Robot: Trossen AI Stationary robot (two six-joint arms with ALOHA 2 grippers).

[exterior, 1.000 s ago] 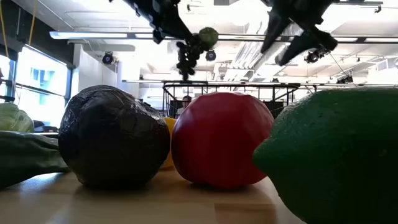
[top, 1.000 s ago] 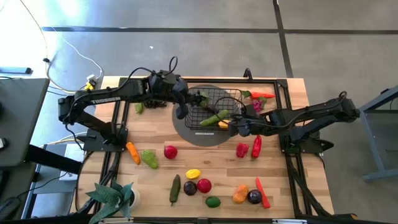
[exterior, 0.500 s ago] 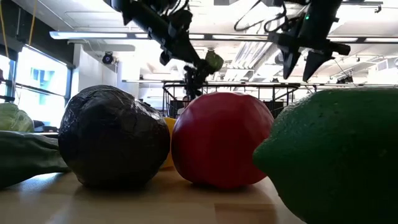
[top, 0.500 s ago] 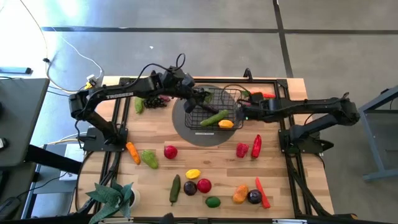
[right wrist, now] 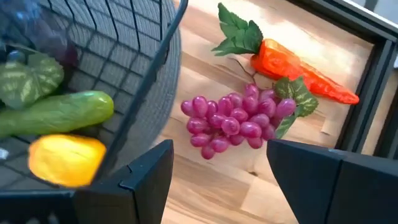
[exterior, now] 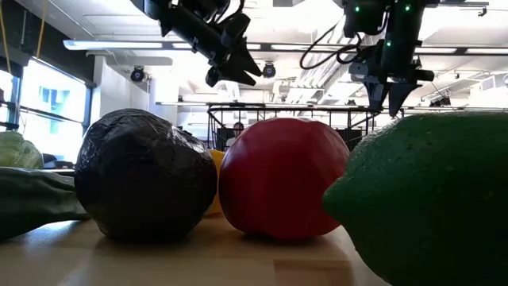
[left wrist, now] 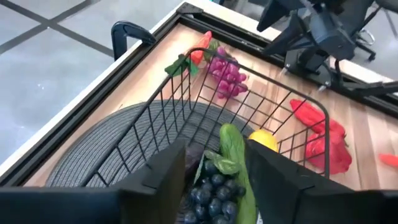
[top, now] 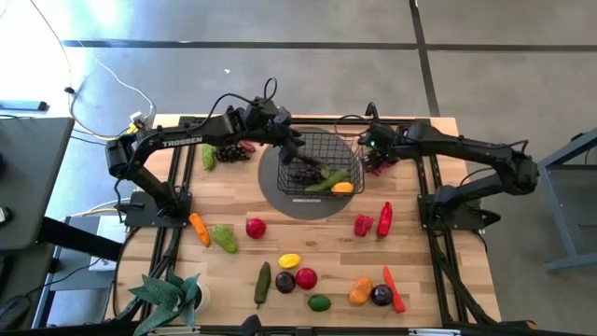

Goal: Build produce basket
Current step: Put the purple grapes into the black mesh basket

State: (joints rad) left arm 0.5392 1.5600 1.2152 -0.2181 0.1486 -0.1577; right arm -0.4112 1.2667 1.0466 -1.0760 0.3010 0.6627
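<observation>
Black basket (top: 322,163) sits on grey mat (top: 280,191), holding dark grapes (left wrist: 211,190), cucumber (left wrist: 237,158), lemon (top: 342,187). Left gripper (top: 297,149) spread at its 10 o'clock. Right gripper (right wrist: 214,171) spread over pink grapes (right wrist: 233,121) at basket's 2 o'clock.

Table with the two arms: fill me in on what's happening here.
Two robot arms are loading toy produce into a black wire basket. The left gripper hovers open over the basket, with dark grapes lying inside beside a cucumber and a yellow piece. The right gripper is open above pink grapes on the table, next to a carrot. More produce lies scattered on the table.
</observation>
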